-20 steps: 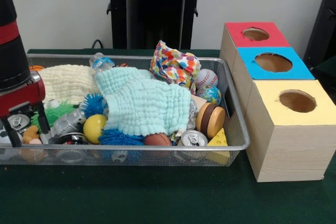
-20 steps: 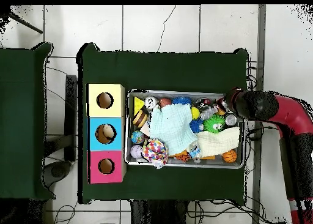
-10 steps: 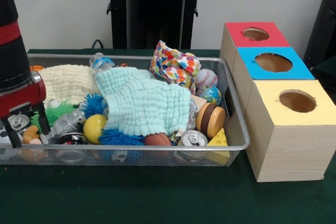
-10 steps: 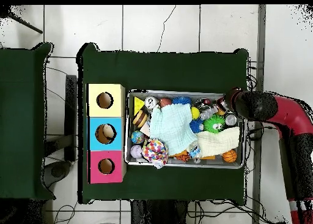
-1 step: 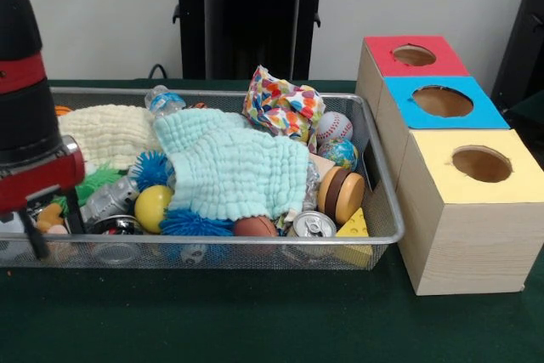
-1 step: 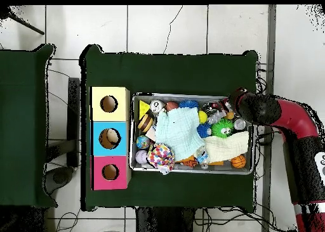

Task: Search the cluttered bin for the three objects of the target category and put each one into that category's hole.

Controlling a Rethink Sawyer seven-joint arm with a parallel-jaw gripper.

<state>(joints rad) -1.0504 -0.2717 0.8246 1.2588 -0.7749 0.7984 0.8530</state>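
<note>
The wire bin [image 5: 387,210] is packed with toys, cans and cloths. My gripper [image 5: 55,227] is down in its near left corner, fingers [image 5: 75,212] apart and open, straddling a small orange toy [image 5: 49,214]. Overhead, the gripper [image 6: 236,103] is at the bin's [image 6: 193,96] upper right corner. Nearby lie a black can [image 5: 115,227], a yellow ball [image 5: 153,207] and a green spiky toy [image 5: 102,180]. A silver can [image 5: 313,225], a baseball [image 5: 333,127] and a globe ball [image 5: 340,154] lie at the right end. To the bin's right stand the red [image 5: 387,61], blue [image 5: 408,112] and yellow [image 5: 442,180] boxes, each with a round hole.
A mint cloth [image 5: 234,167] covers the bin's middle, with a cream cloth [image 5: 106,133] at the far left and a colourful cloth [image 5: 280,108] at the back. A black stand [image 5: 251,14] rises behind the table. Something pale lies inside the blue box's hole [image 6: 110,137].
My gripper has shifted toward the bin's near left corner and now hides the silver can that showed beside it earlier. Nothing in the bin has visibly moved.
</note>
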